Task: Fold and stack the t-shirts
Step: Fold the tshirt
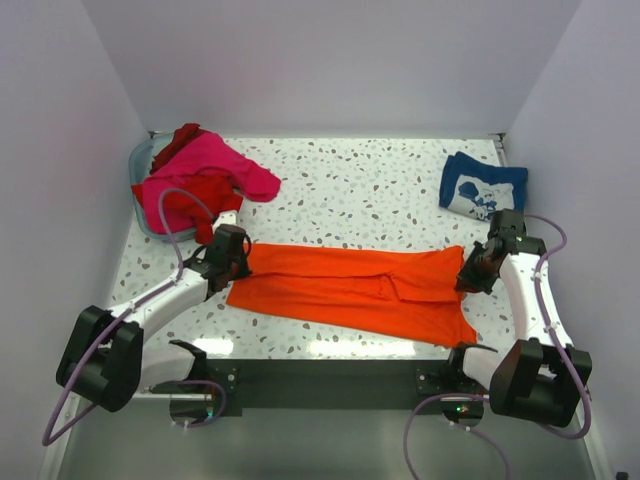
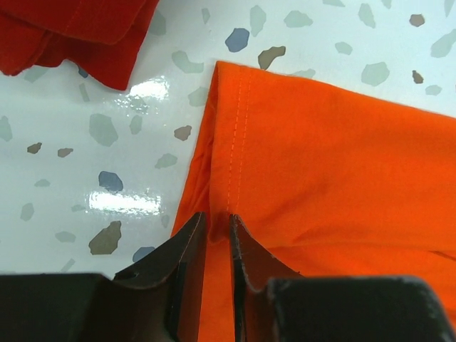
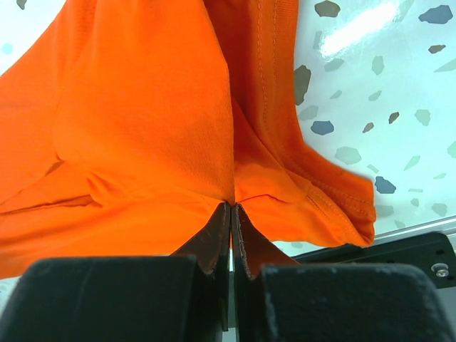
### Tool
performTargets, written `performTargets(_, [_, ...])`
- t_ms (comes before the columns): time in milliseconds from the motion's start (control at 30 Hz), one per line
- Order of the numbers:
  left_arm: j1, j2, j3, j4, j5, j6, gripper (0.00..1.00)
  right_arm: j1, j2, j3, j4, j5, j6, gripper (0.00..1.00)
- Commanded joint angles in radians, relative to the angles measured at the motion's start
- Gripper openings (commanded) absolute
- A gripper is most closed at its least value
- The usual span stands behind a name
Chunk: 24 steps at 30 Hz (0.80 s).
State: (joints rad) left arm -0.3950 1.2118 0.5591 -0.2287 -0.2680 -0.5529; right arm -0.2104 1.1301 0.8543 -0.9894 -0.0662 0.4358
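Note:
A bright orange t-shirt point(image 1: 350, 290) lies stretched in a long band across the front of the table. My left gripper point(image 1: 232, 256) is partly open at its left hem, with a fold of cloth point(image 2: 218, 214) between the fingers. My right gripper point(image 1: 478, 270) is shut on its right end, where the cloth point(image 3: 142, 128) bunches at the fingertips. A folded navy blue t-shirt with white print point(image 1: 482, 186) lies at the back right. A hot pink t-shirt point(image 1: 205, 165) and red t-shirts point(image 1: 195, 195) lie heaped at the back left; red cloth point(image 2: 78, 28) shows in the left wrist view.
A grey-blue bin point(image 1: 143, 160) holds the pink and red heap at the back left corner. White walls close in the table on three sides. The black mounting rail point(image 1: 330, 380) runs along the near edge.

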Motion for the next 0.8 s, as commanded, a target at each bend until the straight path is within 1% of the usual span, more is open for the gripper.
performTargets(0, [-0.001, 0.009, 0.032, -0.009, -0.051, 0.007, 0.24, -0.004, -0.013, 0.037, -0.025, 0.005, -0.016, 0.0])
performTargets(67, [-0.002, 0.017, 0.03, -0.014, -0.051, 0.007, 0.25, -0.004, -0.013, 0.037, -0.022, 0.002, -0.016, 0.0])
performTargets(367, [-0.001, 0.025, 0.013, 0.032, 0.029, 0.018, 0.3, -0.004, -0.02, 0.037, -0.025, -0.003, -0.017, 0.0])
performTargets(567, [-0.001, 0.015, -0.013, 0.051, 0.052, 0.015, 0.3, -0.004, -0.023, 0.037, -0.026, -0.003, -0.019, 0.0])
performTargets(633, [-0.001, 0.015, -0.016, 0.051, 0.055, 0.016, 0.21, -0.004, -0.024, 0.037, -0.026, -0.004, -0.02, 0.0])
performTargets(667, [-0.001, 0.015, -0.015, 0.049, 0.053, 0.016, 0.15, -0.004, -0.026, 0.038, -0.028, -0.004, -0.019, 0.0])
performTargets(700, [-0.002, 0.015, -0.01, 0.046, 0.046, 0.018, 0.02, -0.004, -0.027, 0.037, -0.029, -0.004, -0.02, 0.0])
performTargets(733, [-0.001, 0.012, -0.005, 0.029, 0.036, 0.016, 0.0, -0.004, -0.032, 0.038, -0.029, -0.004, -0.02, 0.0])
performTargets(767, [-0.001, 0.008, -0.001, 0.019, 0.026, 0.015, 0.0, -0.004, -0.035, 0.038, -0.032, -0.006, -0.02, 0.0])
